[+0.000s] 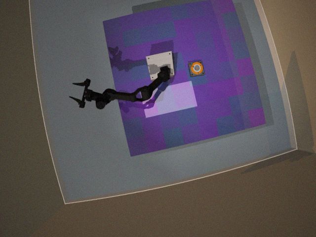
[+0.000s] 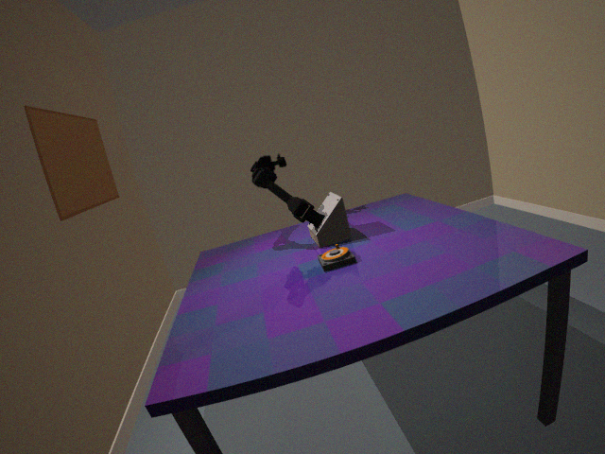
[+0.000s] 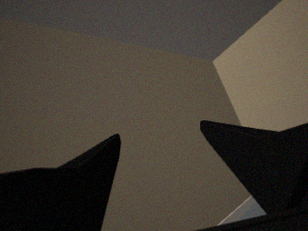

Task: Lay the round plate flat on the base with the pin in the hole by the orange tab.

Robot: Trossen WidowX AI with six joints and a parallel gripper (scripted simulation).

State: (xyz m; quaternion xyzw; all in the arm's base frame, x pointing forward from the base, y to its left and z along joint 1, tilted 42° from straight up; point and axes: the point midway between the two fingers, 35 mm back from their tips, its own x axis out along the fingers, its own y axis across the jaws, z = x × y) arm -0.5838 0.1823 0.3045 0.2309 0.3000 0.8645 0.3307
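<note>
Table (image 2: 440, 293) holds the arm's mount (image 2: 335, 222) toward its far side. Base (image 2: 337, 261) sits just in front of the mount, plate (image 2: 335, 253) on it. Arm (image 2: 288, 195) reaches left past the table edge, gripper (image 1: 76, 90) spread wide, well apart from the plate.

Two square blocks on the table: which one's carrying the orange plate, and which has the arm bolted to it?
The small dark base carries the orange plate. The larger pale wedge-shaped mount has the arm on it; the open gripper points away, off the table edge.
</note>
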